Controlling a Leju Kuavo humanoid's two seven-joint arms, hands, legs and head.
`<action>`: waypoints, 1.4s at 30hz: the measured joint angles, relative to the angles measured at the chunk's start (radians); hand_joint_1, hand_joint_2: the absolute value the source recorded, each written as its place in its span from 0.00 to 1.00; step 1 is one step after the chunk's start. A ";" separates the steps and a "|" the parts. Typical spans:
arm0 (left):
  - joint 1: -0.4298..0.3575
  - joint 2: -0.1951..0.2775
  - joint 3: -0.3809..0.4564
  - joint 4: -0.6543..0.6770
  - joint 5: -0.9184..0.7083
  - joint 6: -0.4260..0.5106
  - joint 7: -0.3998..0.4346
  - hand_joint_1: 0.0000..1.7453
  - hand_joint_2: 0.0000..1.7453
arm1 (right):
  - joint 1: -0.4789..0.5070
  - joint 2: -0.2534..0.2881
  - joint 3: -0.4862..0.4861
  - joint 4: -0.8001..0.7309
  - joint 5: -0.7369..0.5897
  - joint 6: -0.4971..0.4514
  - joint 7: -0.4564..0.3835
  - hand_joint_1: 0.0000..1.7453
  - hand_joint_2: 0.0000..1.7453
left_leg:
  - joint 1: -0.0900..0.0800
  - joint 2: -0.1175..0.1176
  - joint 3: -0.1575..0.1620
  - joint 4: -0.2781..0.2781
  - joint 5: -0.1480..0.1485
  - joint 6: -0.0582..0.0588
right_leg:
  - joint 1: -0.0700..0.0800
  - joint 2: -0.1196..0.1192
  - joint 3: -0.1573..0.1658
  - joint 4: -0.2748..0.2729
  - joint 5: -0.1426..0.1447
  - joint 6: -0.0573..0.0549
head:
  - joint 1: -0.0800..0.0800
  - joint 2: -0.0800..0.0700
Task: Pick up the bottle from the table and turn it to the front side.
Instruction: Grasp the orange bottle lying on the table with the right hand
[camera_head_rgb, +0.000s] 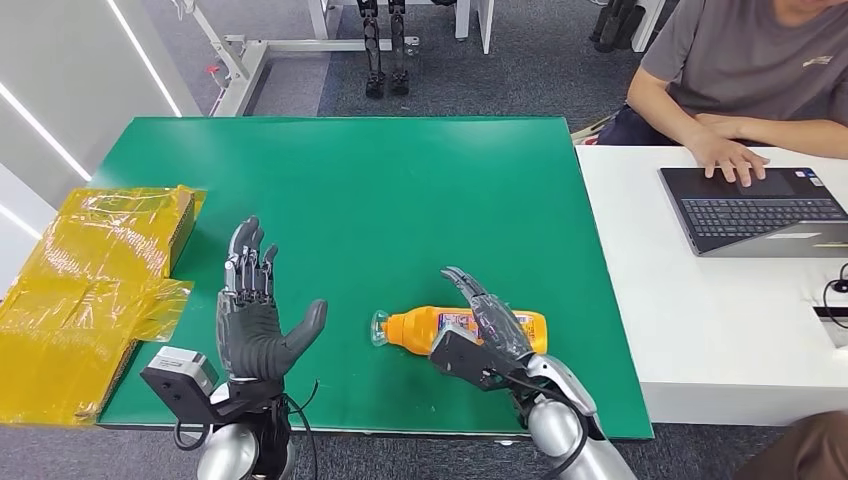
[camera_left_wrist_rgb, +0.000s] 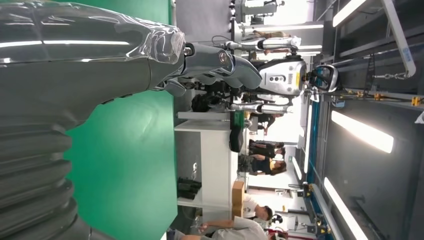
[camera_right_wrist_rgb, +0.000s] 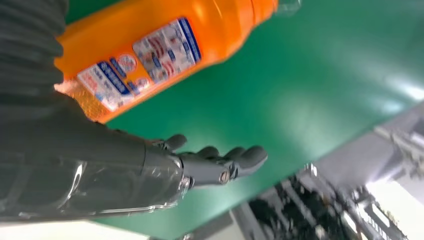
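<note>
An orange bottle with a clear cap and a white and blue label lies on its side on the green table, cap pointing left. My right hand hovers over its right half with fingers stretched out, not gripping it. In the right wrist view the bottle lies beside the palm and the fingers reach past it over the mat. My left hand is raised to the left of the bottle, palm facing right, fingers spread, holding nothing. The left wrist view shows its fingers extended.
A box wrapped in yellow plastic sits at the table's left edge. To the right stands a white table with a laptop, where a person rests a hand on the keyboard. Robot legs stand beyond the far edge.
</note>
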 joint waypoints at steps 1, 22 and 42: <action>-0.001 0.000 0.000 0.000 -0.001 0.000 0.001 0.00 1.00 | -0.013 -0.006 0.005 0.023 -0.002 0.014 0.000 0.00 1.00 | 0.000 0.000 0.000 0.000 0.000 0.000 | 0.000 0.000 0.000 0.000 0.000 0.000 | 0.000 0.000; -0.032 0.006 0.000 0.000 -0.049 0.037 0.008 0.00 1.00 | -0.211 -0.122 0.061 0.295 0.053 0.083 0.062 0.00 1.00 | 0.000 0.000 0.001 0.001 0.000 0.000 | 0.000 0.000 0.001 0.000 0.001 0.001 | 0.000 0.000; -0.031 0.006 0.000 0.009 -0.052 0.064 0.017 0.00 1.00 | -0.269 -0.205 0.082 0.365 0.088 0.060 0.135 0.00 1.00 | 0.000 0.000 0.002 0.002 0.001 0.001 | 0.000 0.000 0.003 0.000 0.002 0.002 | 0.000 0.000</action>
